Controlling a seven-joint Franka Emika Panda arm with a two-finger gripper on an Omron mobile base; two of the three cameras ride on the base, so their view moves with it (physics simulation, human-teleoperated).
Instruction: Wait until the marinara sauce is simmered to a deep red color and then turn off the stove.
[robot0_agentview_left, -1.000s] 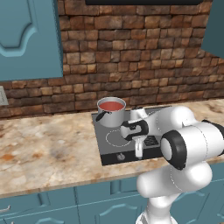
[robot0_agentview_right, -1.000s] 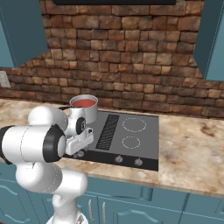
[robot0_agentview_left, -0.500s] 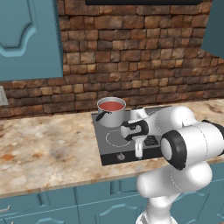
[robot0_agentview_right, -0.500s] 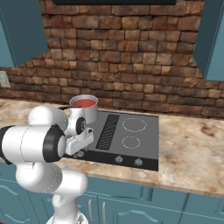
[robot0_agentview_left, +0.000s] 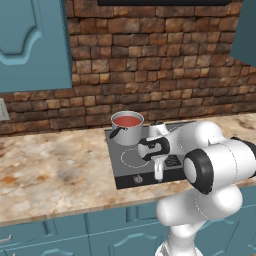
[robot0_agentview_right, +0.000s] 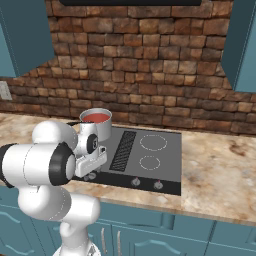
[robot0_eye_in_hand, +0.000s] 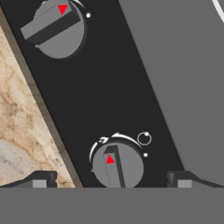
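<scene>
Your sauce (robot0_agentview_left: 127, 120) looks red; gripper (robot0_eye_in_hand: 111, 181) spread wide over the knob (robot0_eye_in_hand: 117, 165) (untouched), stove (robot0_agentview_right: 165, 160) still to switch off.

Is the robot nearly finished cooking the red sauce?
The marinara sauce already looks red in its pot. Now the open gripper hangs right over a knob on the stove, fingertips either side, not touching. Left: grip that knob and turn it off.
</scene>
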